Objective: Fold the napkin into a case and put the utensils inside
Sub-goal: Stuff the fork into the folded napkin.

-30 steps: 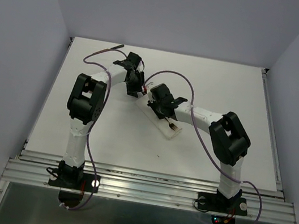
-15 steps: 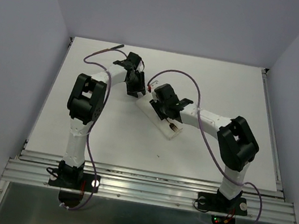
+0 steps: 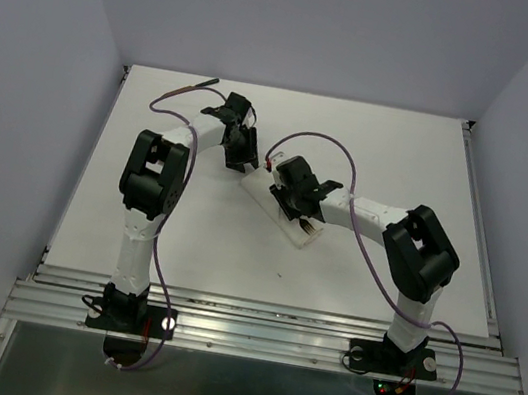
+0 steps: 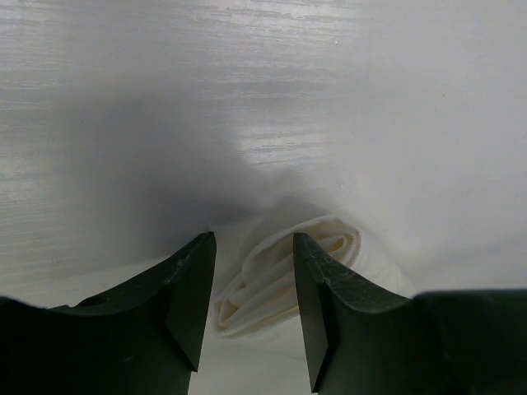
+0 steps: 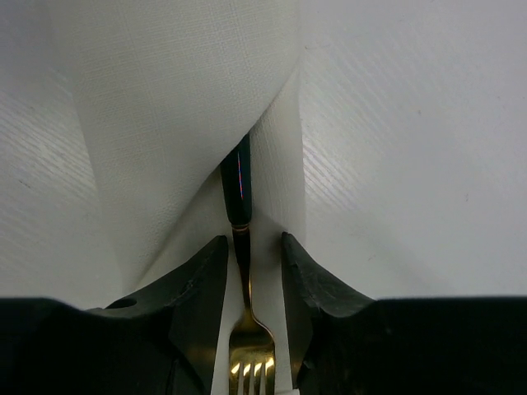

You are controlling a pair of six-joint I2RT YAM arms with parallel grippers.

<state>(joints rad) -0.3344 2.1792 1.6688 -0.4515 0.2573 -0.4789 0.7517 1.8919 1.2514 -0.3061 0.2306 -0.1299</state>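
Observation:
The napkin (image 3: 254, 186) lies mid-table, folded into a narrow white case running diagonally. In the right wrist view its flap (image 5: 165, 99) covers the dark handle of a gold fork (image 5: 249, 329), whose tines point back at the camera. My right gripper (image 5: 254, 243) is open, with its fingers either side of the fork's neck and a gap on each side. In the top view it (image 3: 297, 213) hovers over the case's near end. My left gripper (image 4: 253, 247) is open over the far end of the case, astride the rolled cloth end (image 4: 280, 271). From above it (image 3: 241, 160) sits at the case's upper left.
A thin dark utensil (image 3: 206, 78) lies at the table's far left corner. Purple cables (image 3: 326, 143) loop above both arms. Raised metal rails (image 3: 265, 309) run along the near edge, and grey walls close in on the left, right and back.
My right gripper's jaws have opened off the fork, and it has drawn back a little along the case toward the near right. The left arm has not moved.

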